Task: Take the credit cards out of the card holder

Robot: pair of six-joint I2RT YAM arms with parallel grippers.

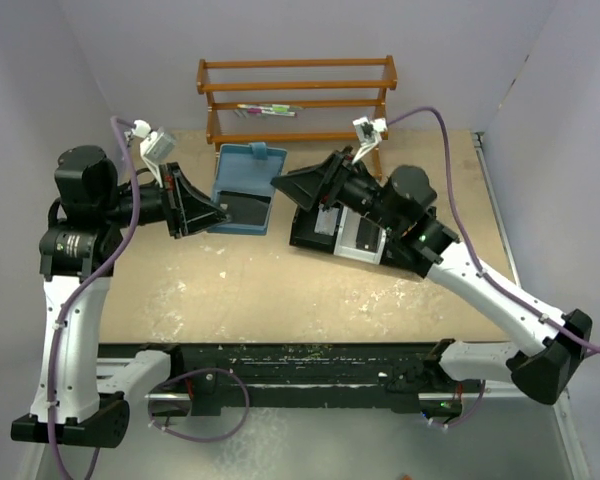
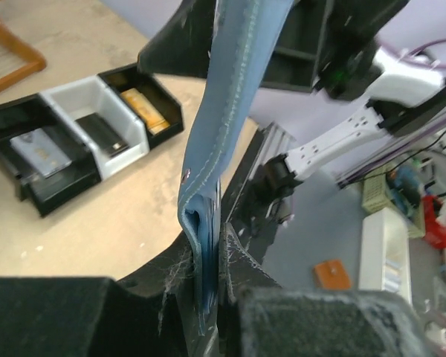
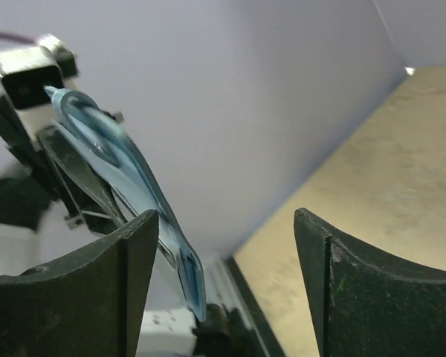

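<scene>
The teal-blue card holder (image 1: 242, 180) hangs open and lifted off the table. My left gripper (image 1: 218, 212) is shut on its lower left edge. In the left wrist view the holder (image 2: 219, 141) stands edge-on, pinched in my left gripper (image 2: 214, 286). A dark credit card (image 1: 248, 209) shows in the holder's lower pocket. My right gripper (image 1: 278, 184) is open and empty just right of the holder. In the right wrist view the holder (image 3: 130, 175) is left of my open right gripper (image 3: 224, 253), outside the jaws.
A black three-compartment tray (image 2: 30, 197) (image 1: 305, 238) lies under my right arm. It holds a grey card (image 2: 39, 152), a dark card (image 2: 104, 134) and an orange-brown item (image 2: 145, 108). A wooden rack (image 1: 298, 100) stands at the back.
</scene>
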